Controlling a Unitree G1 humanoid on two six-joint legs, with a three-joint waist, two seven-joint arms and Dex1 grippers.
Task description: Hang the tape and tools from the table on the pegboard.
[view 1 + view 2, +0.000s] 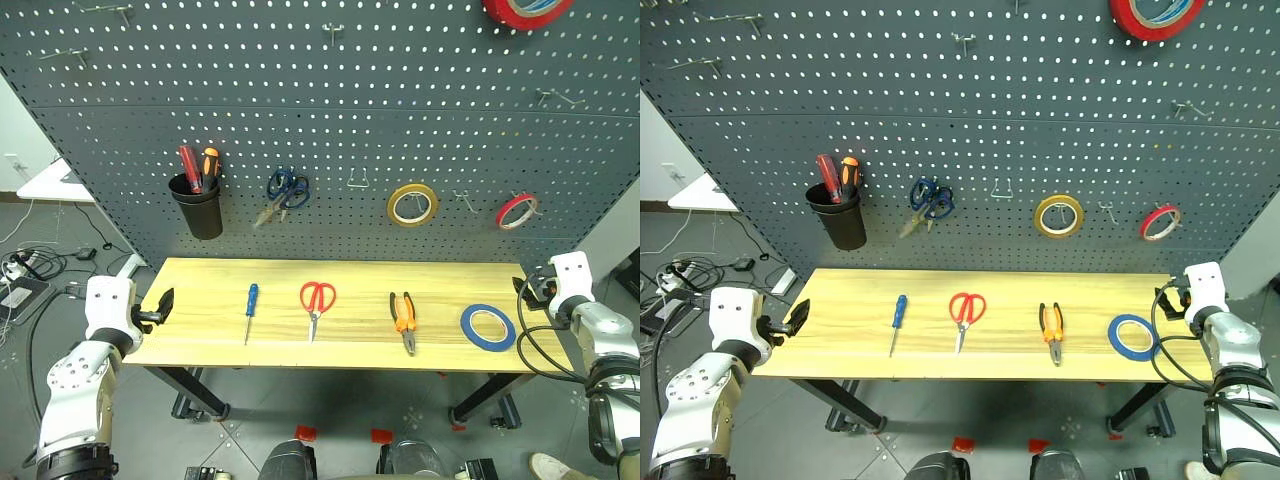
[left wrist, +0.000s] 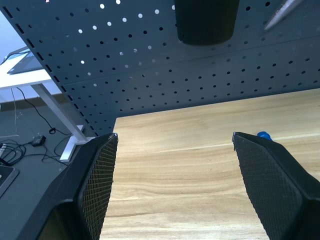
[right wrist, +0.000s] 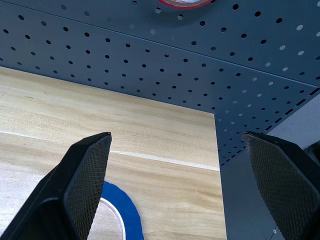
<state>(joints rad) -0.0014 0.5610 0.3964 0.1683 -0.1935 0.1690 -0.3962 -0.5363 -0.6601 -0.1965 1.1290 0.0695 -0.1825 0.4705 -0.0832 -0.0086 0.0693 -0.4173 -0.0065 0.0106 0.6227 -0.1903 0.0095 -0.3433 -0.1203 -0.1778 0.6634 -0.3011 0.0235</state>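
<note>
We see the blue tape (image 1: 488,327), pliers (image 1: 404,320), red scissors (image 1: 316,303) and screwdriver (image 1: 250,309) lying apart on the worktop (image 1: 200,340); left gripper (image 2: 172,165) and right gripper (image 3: 175,170) jaws wide open, empty

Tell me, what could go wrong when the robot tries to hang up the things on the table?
The blue tape lies flat near the table edge, so the open right gripper might push it off instead of lifting it. The screwdriver is slim and could roll away from the left gripper. The hooks on the pegboard are small, so a tool might miss and fall.
</note>
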